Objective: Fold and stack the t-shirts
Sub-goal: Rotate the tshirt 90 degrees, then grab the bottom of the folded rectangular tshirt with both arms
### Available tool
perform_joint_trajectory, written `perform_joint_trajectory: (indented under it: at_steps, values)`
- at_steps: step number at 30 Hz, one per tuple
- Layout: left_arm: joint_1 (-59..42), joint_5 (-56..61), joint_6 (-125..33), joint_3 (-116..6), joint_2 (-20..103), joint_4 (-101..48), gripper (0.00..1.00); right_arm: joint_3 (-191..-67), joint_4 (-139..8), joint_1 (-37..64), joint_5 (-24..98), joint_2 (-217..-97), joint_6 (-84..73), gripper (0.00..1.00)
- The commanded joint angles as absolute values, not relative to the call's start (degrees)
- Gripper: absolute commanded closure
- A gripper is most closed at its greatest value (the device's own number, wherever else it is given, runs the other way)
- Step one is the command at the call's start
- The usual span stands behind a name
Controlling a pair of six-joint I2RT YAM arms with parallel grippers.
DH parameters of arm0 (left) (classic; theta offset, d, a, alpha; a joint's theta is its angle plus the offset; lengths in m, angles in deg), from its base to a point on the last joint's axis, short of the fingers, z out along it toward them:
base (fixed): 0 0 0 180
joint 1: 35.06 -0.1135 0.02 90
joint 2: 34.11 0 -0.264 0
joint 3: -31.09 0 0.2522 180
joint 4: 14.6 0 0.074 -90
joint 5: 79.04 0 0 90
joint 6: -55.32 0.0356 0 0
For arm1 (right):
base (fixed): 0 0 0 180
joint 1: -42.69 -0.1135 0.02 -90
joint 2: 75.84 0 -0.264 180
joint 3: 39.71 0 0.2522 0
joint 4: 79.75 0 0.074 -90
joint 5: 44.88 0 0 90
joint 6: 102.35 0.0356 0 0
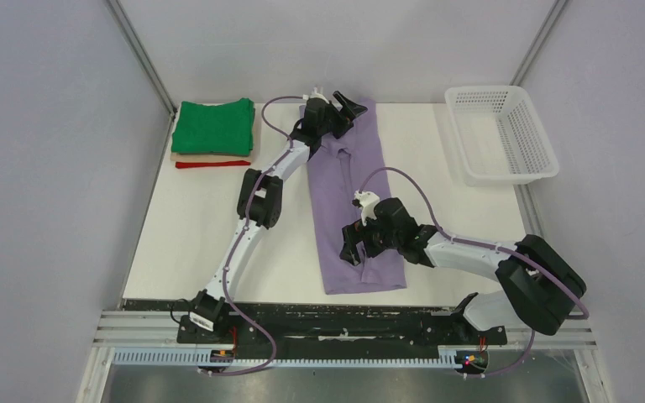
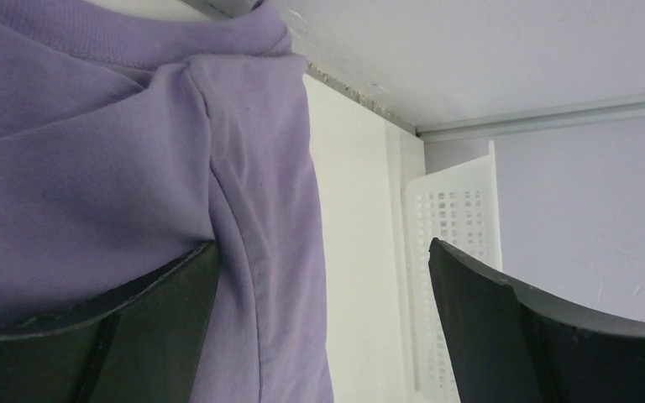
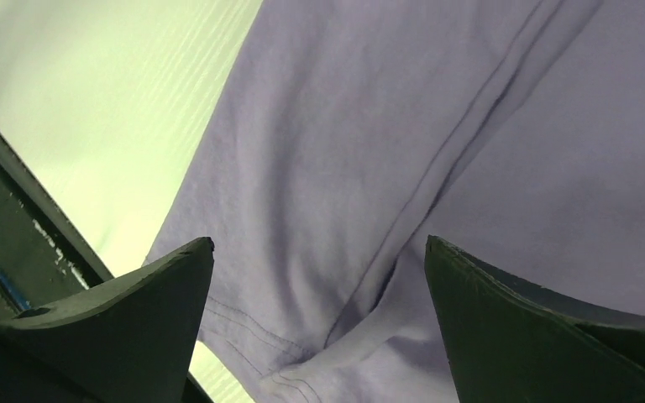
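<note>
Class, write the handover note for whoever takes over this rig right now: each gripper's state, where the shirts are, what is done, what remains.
Left gripper: open, holding nothing, at the collar end of the lavender shirt.
Right gripper: open, holding nothing, over the same shirt's near hem end.
Lavender shirt: centre of the table, folded lengthwise into a long strip.
Done: green shirt, tan shirt and red shirt folded and stacked at far left, green on top.
Left: fold the strip crosswise, then place it on the green shirt.
</note>
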State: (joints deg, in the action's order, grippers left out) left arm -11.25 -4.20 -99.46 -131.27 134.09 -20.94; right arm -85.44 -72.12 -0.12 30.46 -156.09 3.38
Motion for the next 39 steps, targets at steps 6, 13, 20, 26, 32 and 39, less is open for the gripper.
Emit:
perform_joint_trajectory:
  at_steps: [6,13,20,26,32,39]
  values:
    - [-8.8,-10.6,-83.8,-127.7,117.6,-28.0,0.0,-88.7,-63.9,0.0,49.8,-141.0,4.6,0.02]
    - [-6.8,-9.6,-75.3,-113.4,96.2,-43.0,0.0,-86.2,-47.5,4.9,60.0,-133.3,11.0,0.02]
    - [2.5,9.5,-68.5,-67.2,61.2,-42.1,0.0,-81.2,-44.0,6.6,51.1,-129.1,9.4,0.02]
    - [12.2,20.1,-77.2,-35.2,39.1,-41.9,0.0,-78.9,-38.6,6.7,45.2,-125.9,6.0,0.05]
    - [22.6,15.8,-86.0,-23.1,32.6,-46.3,0.0,-76.6,-37.2,6.7,39.3,-126.7,5.0,0.15]
    - [28.8,12.2,-91.7,-19.8,37.5,-45.7,0.04,-74.3,-38.5,6.7,38.8,-128.0,4.9,0.3]
